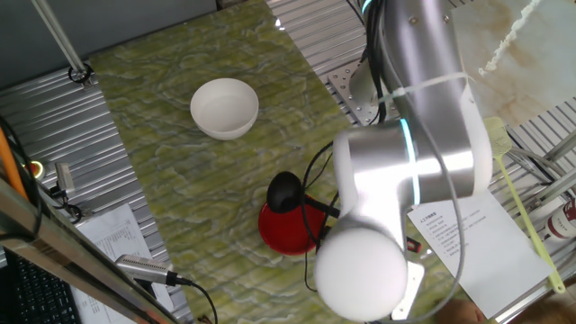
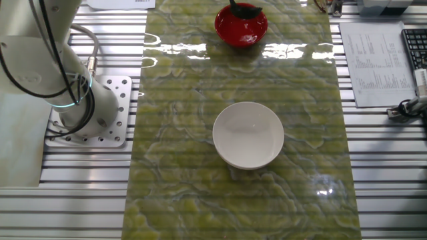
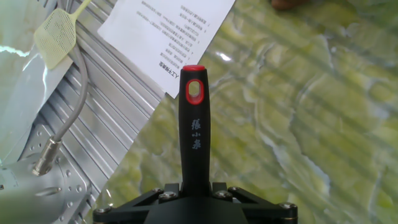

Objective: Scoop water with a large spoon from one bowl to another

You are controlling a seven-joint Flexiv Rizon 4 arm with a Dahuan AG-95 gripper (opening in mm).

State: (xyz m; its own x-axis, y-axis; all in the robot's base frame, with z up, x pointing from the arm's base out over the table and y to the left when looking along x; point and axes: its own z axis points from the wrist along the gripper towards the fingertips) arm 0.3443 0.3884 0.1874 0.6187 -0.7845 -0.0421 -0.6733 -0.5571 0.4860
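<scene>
My gripper (image 3: 196,188) is shut on the large spoon's black handle (image 3: 194,140), whose red tip (image 3: 194,70) points away from the hand in the hand view. The spoon's round black scoop (image 1: 284,191) hangs at the rim of the red bowl (image 1: 286,232). In the other fixed view the scoop (image 2: 245,9) sits over the far edge of the red bowl (image 2: 241,28). The white bowl (image 1: 225,108) stands apart on the green mat, also visible mid-table as the white bowl (image 2: 248,135). I cannot tell whether either bowl or the scoop holds water. The arm hides the gripper in one fixed view.
The arm's silver body (image 1: 405,180) looms over the near right of the mat. Printed paper (image 3: 168,31) and a yellow fly swatter (image 3: 56,31) lie on the ribbed metal beside the mat. The robot base (image 2: 87,113) stands left; a keyboard (image 2: 415,47) lies right.
</scene>
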